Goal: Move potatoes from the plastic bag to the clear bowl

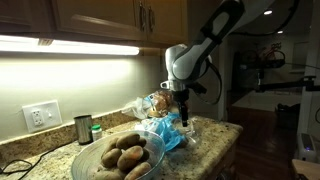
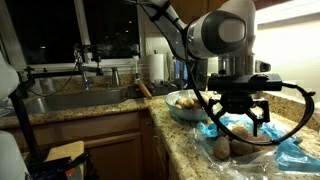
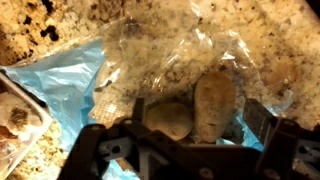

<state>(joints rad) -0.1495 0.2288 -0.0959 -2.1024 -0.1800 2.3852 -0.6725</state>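
Inside the plastic bag (image 3: pixel 150 55), low against its blue edge: at least 2 potatoes (image 3: pixel 213 108), side by side under the crinkled film, touching or nearly so in the wrist view. Just beside the bag, in both exterior views: several more already heaped in the clear bowl (image 1: pixel 78 160). Well into the transfer, then, but not finished.

Judged as the reach step: lining up over the bagged pair for another pick, with nothing lifted yet.

Directly above the bag: the gripper (image 2: pixel 240 125), pointing straight down, fingers (image 2: pixel 262 118) spread wide and holding nothing. Straddling the potatoes rather than touching them, as far as can be told. No telling about film caught between fingertip and skin.

Next, probably: drop through the bag's opening, centre on 1 potato, close firmly on the rough skin, lift clear of the film, carry across to the bowl. Worth watching for plastic pinched along with the potato and dragging the bag.

Rising from the bag: the arm (image 1: pixel 215 35), folded at the elbow, wrist vertical. Under the bag, a speckled counter (image 1: pixel 215 140). Beyond the bowl from the bag, a metal cup (image 1: pixel 82 128) by the wall. Well apart from the bag, a sink (image 2: pixel 70 100).
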